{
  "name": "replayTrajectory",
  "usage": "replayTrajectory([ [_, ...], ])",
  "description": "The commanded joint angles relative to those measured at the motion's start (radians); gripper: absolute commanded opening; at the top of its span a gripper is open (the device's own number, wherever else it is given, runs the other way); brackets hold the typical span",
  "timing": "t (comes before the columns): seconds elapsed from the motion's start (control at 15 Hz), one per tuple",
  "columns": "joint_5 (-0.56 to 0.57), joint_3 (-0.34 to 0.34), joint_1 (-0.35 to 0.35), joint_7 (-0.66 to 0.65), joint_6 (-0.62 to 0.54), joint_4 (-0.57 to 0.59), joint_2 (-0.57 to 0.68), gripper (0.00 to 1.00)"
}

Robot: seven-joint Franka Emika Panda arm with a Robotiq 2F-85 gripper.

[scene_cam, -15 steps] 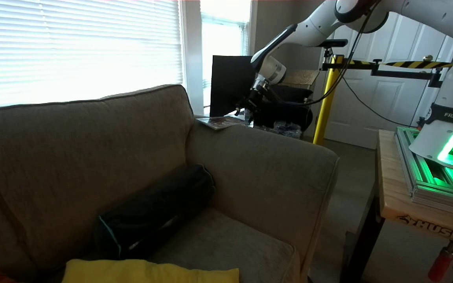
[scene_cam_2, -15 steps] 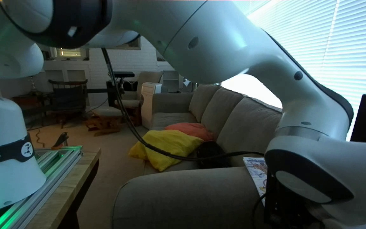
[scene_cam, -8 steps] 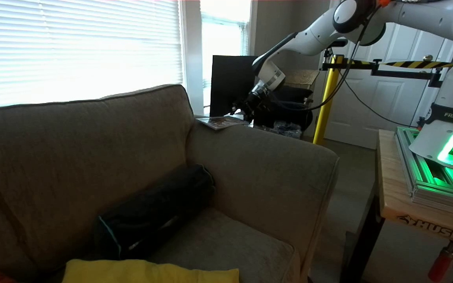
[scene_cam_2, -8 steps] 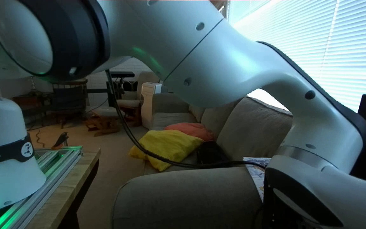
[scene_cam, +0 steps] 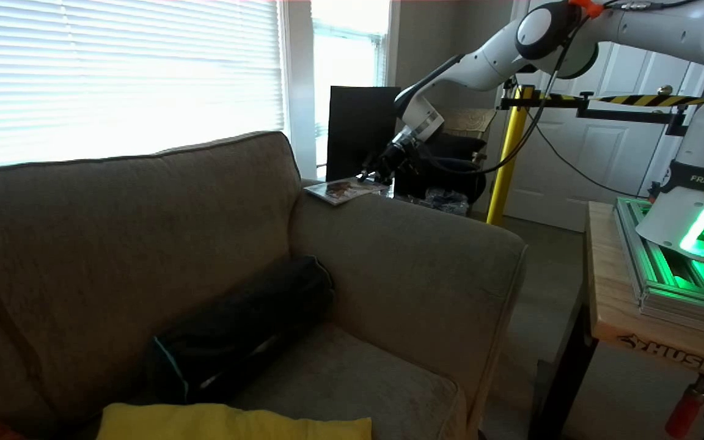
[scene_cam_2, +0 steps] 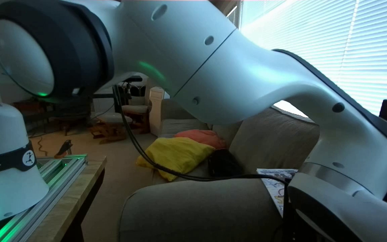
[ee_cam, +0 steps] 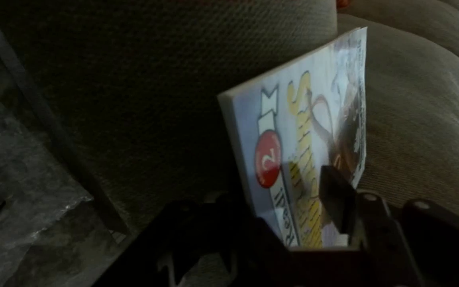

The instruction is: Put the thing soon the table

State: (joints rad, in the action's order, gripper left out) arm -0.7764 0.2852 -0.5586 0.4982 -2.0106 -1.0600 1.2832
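Note:
A thin picture book (scene_cam: 338, 191) lies on the sofa arm near the backrest. It also shows in an exterior view (scene_cam_2: 275, 189), partly behind the robot arm. In the wrist view the book (ee_cam: 268, 159) has a pale cover with a red oval and yellow lettering. My gripper (scene_cam: 370, 177) is at the book's far end. In the wrist view the gripper (ee_cam: 287, 195) has its fingers apart, one beside the spine edge and one over the cover, casting a shadow. I cannot tell whether they touch the book. The dark table cannot be made out in these views.
The beige sofa (scene_cam: 205, 201) holds a black bolster (scene_cam: 242, 327), a yellow pillow (scene_cam: 236, 421) and an orange pillow (scene_cam_2: 202, 136). A black panel (scene_cam: 358, 134) and crumpled plastic (scene_cam: 447, 198) are behind the sofa arm. A yellow post (scene_cam: 508, 159) and wooden bench (scene_cam: 608, 263) stand nearby.
The arm's elbow has come down and my gripper has moved a little sideways and tilted at the book's far end. The book looks slightly shifted. The cable hangs lower.

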Motion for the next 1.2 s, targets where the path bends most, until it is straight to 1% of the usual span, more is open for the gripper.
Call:
replayTrajectory([
  [0.0, -0.003, 0.013, -0.006, 0.009, 0.031, 0.056, 0.026, 0.21],
  [0.2, 0.004, 0.007, 0.004, 0.0, 0.021, 0.055, 0.015, 0.02],
  [0.27, 0.007, 0.0, 0.01, -0.011, 0.01, 0.046, 0.005, 0.0],
  [0.47, -0.002, -0.026, 0.029, -0.054, -0.095, -0.05, -0.076, 0.0],
  [0.67, -0.023, -0.048, 0.038, -0.106, -0.278, -0.207, -0.194, 0.01],
  [0.8, -0.023, -0.073, 0.048, -0.164, -0.364, -0.293, -0.269, 0.01],
  [0.93, -0.016, -0.111, 0.07, -0.234, -0.43, -0.38, -0.344, 0.01],
  [1.07, -0.008, -0.179, 0.116, -0.307, -0.464, -0.463, -0.417, 0.01],
  [1.13, 0.008, -0.213, 0.138, -0.352, -0.461, -0.507, -0.452, 0.01],
])
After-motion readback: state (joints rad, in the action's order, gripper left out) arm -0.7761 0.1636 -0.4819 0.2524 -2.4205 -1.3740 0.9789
